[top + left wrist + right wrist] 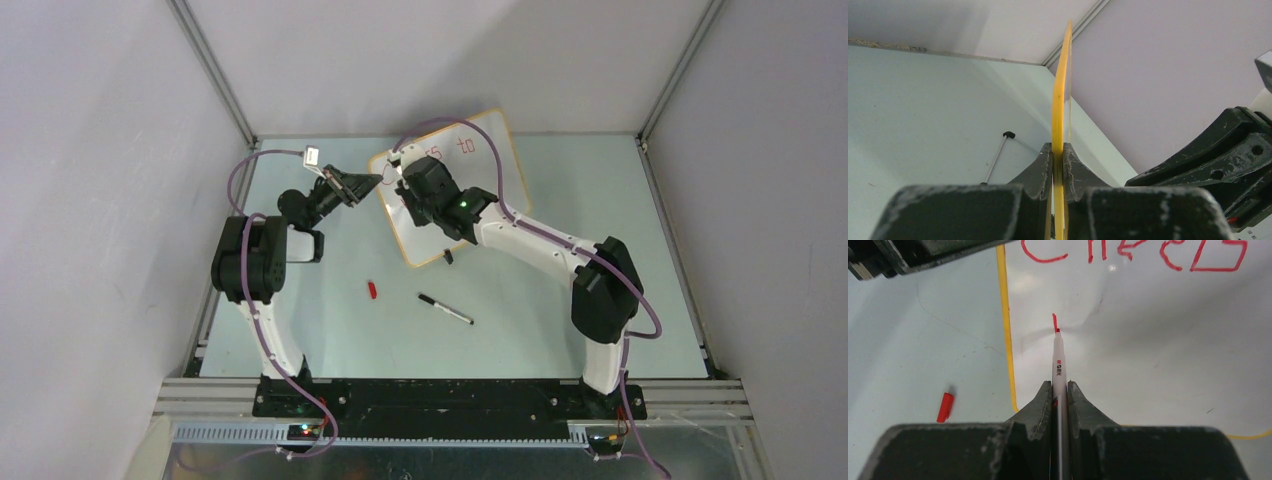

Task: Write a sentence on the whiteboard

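Right wrist: right jaws clenched on red marker (1058, 365), tip on whiteboard (1148, 340) | left jaws grasping whiteboard rim | sentence (1133, 252) cropped, seemingly "Cheers" | red cap (945, 407) on table (923, 340)

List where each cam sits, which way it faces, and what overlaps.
Top external: above and behind the robot, looking down at the table; left arm, right arm, board between.
Left wrist: looks along the left jaws, shut on the board's yellow rim edge-on; right arm at right.
Right wrist: looks down along the right jaws, shut on a marker, tip at the board under red letters; left arm's end top left.
Shared: top and right wrist both show the red cap.
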Controlling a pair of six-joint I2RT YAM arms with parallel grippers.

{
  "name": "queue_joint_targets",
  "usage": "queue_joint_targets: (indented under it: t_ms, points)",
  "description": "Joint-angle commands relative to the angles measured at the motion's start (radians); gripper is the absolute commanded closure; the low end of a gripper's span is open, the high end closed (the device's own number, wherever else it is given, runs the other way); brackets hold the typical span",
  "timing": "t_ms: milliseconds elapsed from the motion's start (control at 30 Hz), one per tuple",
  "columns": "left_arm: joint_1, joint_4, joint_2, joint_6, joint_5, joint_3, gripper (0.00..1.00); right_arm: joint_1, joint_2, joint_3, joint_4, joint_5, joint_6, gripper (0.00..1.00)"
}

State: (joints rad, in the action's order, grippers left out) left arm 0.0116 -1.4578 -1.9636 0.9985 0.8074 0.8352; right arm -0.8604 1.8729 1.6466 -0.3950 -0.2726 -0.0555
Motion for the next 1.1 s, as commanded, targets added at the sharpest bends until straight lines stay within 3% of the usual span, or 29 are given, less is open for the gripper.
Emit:
queue_joint_targets:
  t_ms: [0,1067]
  points:
    - [-0.005,-0.070,0.006,0.003,0.017,0.010,1.00,0.004,0.010,0.069,0.012,-0.008,0.005,1.00]
    - [-0.004,-0.071,0.007,0.005,0.018,0.012,1.00,0.030,0.038,0.115,-0.030,-0.040,-0.011,1.00]
